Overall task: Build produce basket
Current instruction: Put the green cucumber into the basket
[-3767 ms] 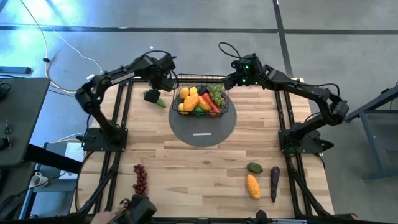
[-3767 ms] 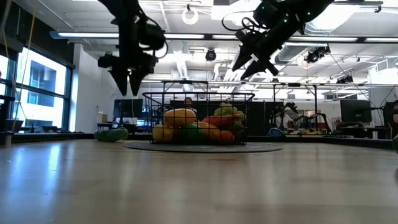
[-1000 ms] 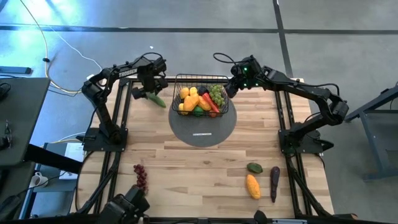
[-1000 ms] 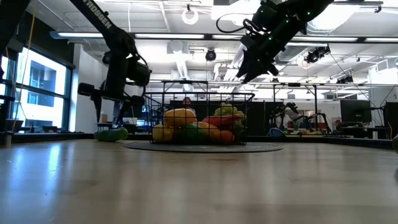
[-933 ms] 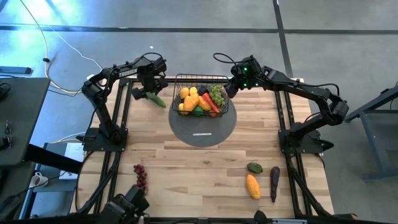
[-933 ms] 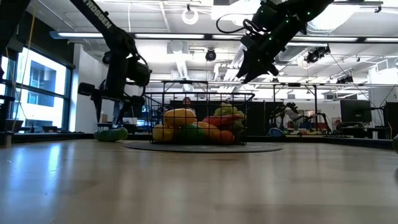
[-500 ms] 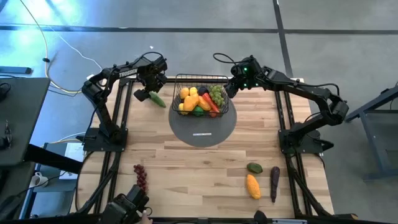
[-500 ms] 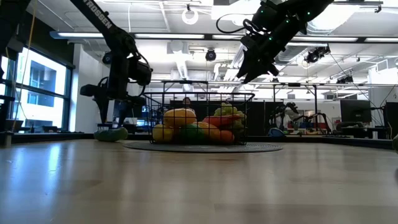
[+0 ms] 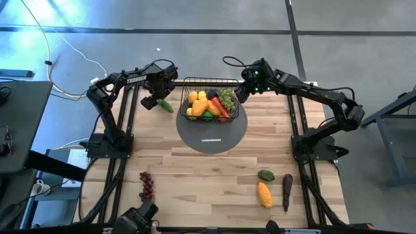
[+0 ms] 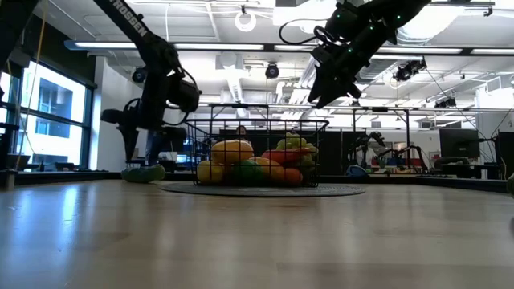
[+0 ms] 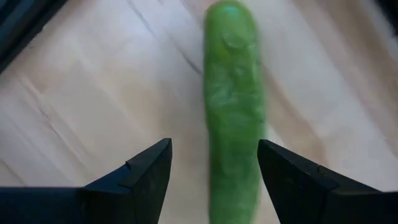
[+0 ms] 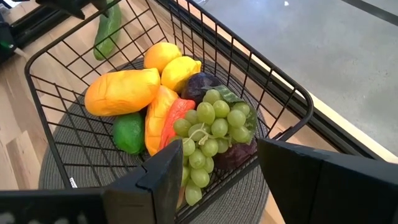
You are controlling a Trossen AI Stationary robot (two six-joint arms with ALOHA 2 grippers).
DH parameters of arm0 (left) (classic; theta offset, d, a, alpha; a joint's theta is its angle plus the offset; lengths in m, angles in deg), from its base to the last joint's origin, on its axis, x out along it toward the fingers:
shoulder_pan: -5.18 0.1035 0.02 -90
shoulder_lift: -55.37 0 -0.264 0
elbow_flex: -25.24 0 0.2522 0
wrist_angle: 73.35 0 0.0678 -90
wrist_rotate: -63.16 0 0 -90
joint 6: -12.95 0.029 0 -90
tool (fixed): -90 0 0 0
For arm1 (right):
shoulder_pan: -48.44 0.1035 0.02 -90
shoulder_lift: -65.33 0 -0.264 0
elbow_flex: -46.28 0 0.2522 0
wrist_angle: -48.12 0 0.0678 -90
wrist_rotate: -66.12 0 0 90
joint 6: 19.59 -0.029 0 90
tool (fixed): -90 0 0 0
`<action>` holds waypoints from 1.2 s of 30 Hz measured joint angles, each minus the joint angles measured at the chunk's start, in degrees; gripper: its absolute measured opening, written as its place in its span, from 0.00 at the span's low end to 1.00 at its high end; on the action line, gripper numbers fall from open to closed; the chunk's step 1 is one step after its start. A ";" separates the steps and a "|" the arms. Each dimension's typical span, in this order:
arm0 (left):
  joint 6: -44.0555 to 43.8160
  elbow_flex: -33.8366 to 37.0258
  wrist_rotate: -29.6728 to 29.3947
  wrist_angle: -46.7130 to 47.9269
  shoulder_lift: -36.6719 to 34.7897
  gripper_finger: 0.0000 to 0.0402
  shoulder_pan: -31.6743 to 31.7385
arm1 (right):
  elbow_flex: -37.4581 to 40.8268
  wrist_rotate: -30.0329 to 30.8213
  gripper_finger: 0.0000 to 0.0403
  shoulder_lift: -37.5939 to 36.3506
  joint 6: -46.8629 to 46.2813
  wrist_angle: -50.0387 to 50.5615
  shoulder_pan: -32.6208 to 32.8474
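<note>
The black wire basket (image 9: pixel 209 80) stands on a round grey mat (image 9: pixel 211 134) at the far middle. It holds lemons, a mango, green grapes (image 12: pixel 211 127) and other produce. A green cucumber (image 9: pixel 166 104) lies on the table to the left of the basket. My left gripper (image 9: pixel 155 102) hangs open just over the cucumber's left end. In the left wrist view its fingers (image 11: pixel 214 171) stand on either side of the cucumber (image 11: pixel 233 106) without touching it. My right gripper (image 9: pixel 239 91) is open and empty above the basket's far right corner.
Red grapes (image 9: pixel 147 187) lie at the near left. A green fruit (image 9: pixel 266 175), an orange mango (image 9: pixel 264 194) and a dark eggplant (image 9: pixel 286 190) lie at the near right. A dark object (image 9: pixel 140 219) shows at the near edge.
My left arm's wrist has turned and the gripper has come down, while its open fingers have stayed over the cucumber. The dark object at the near edge has shifted about.
</note>
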 joint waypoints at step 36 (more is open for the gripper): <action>6.16 4.14 -1.39 -6.81 4.05 0.57 -1.43 | 0.00 0.11 0.47 0.00 -0.07 1.76 0.00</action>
